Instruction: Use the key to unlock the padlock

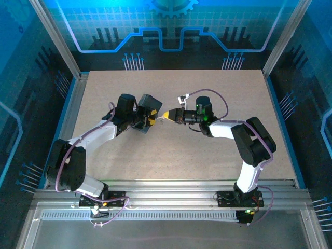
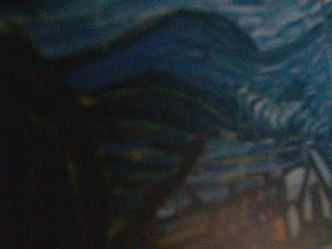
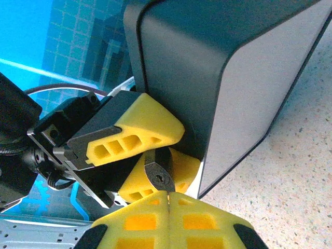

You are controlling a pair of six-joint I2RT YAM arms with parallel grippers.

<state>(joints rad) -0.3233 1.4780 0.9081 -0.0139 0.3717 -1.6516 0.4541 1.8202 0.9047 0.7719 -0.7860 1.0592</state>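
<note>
The padlock [image 3: 162, 175] is a small dark body with its keyhole facing my right wrist camera. It is clamped between the yellow fingers [image 3: 140, 129] of my left gripper [image 1: 151, 119]. My right gripper [image 3: 167, 196] is shut, and its yellow tips sit just under the keyhole. Of the key [image 3: 168, 194], a tiny pale sliver peeks out at the seam between the pads; the rest is hidden. The dark tin box [image 3: 207, 67] rises right behind the padlock. In the top view the right gripper [image 1: 165, 115] points left at the left gripper, tip to tip.
The tin box [image 1: 147, 105] sits tilted against the left gripper at mid-table. Its swirly blue print [image 2: 171, 78] is pressed close to the left wrist camera. Speckled tabletop [image 1: 207, 171] lies open to the right and front. Metal frame rails [image 1: 72, 104] border the table.
</note>
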